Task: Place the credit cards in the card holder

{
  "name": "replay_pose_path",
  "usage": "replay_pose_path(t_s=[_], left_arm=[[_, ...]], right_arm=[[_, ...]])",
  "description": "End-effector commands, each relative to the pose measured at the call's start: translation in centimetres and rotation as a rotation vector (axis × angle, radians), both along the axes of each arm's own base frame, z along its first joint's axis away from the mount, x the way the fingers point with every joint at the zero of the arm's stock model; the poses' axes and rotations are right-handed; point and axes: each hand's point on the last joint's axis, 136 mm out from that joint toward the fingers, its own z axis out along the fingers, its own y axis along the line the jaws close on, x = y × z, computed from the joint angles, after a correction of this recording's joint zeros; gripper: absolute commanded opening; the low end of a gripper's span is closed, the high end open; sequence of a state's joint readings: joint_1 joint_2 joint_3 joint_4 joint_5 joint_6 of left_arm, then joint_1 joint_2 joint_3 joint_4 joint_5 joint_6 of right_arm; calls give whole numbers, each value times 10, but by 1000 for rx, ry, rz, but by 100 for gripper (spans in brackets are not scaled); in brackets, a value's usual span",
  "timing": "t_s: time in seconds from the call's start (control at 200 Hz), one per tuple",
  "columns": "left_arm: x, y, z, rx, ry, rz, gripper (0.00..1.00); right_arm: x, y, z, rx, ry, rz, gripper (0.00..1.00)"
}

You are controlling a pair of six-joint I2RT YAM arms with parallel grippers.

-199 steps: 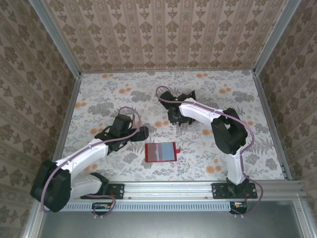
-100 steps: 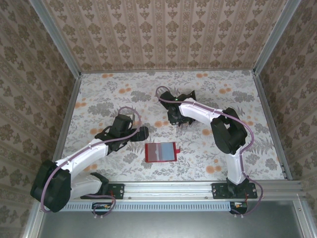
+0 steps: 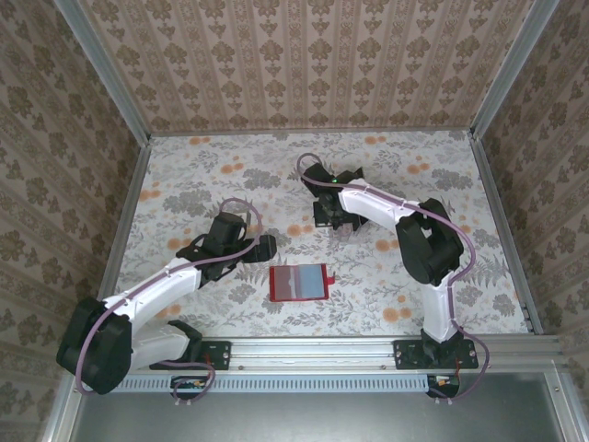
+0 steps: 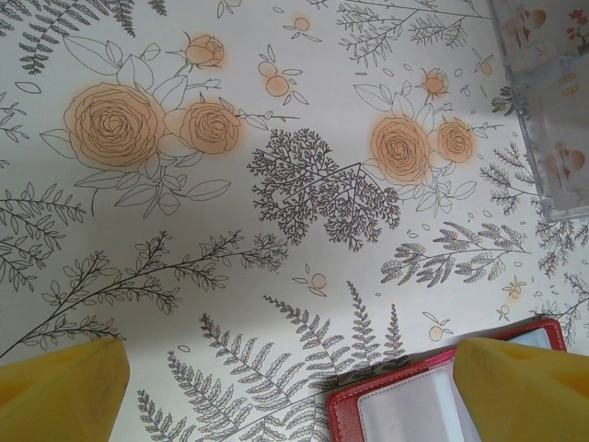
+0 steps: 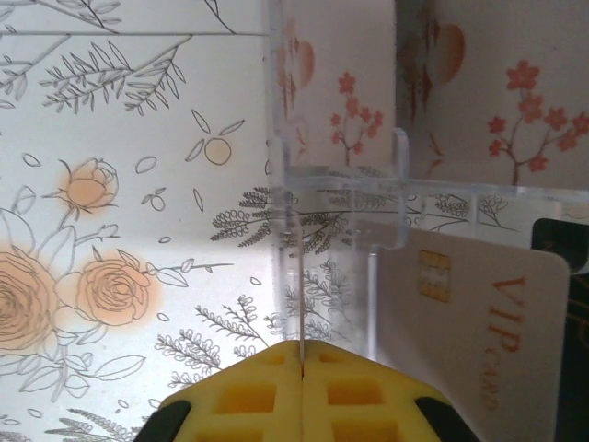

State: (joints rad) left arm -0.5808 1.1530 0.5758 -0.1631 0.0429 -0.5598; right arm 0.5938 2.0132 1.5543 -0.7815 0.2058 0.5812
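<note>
The right gripper (image 5: 302, 354) is clenched by the clear rack (image 5: 340, 175), its catch unclear; the card holder (image 3: 300, 283) is seen at seven o'clock, nearer the spread left gripper (image 3: 265, 245).

The worktop (image 3: 184, 184) is shut in by walls (image 3: 304, 64) along its left, far and right edges, so the way in is from above. The far-left and far-right corners and the strip along the right edge are bare. The left arm (image 3: 156, 290) slants across the near-left part, and the right arm (image 3: 433, 258) rises from the near-right. Near the middle, the open card holder (image 3: 301, 283) lies flat, close to the wide-spread left claw (image 3: 270, 245). Farther back, the clear rack (image 5: 336, 189) stands directly against the closed right claw (image 3: 333, 221).
</note>
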Motion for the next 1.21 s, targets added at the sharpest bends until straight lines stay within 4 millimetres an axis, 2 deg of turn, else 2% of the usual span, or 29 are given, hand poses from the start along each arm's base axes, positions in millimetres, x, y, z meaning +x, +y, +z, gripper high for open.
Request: replay_pose_path(t_s=[0.0,0.19,0.42,0.57,0.665,0.8,0.98,1.08,1.2], left_arm=[[-1,0,-2,-10,4,-2,100],[-2,2,-4,3,10,-5,100],[-4,5,-6,20,19,-5,100],[-7,7,-5,33,27,-8,100],[-11,8,-7,41,39,-24,100],[-23,7,-15,61,81,-62,100],[-42,15,-27,101,115,-70,100],[-49,21,-31,114,121,-57,100],[-53,20,-32,113,122,-54,100]], right_arm=[[-5,-2,8,40,1,-18,1],[-5,-2,31,87,-41,-19,0],[-7,4,78,197,-135,-11,0],[-19,25,100,347,-172,18,0],[-34,49,107,466,-203,54,0],[-68,80,96,566,-214,90,0],[-115,108,63,630,-204,104,0],[-131,113,48,630,-208,102,0],[-143,108,31,630,-199,86,0]])
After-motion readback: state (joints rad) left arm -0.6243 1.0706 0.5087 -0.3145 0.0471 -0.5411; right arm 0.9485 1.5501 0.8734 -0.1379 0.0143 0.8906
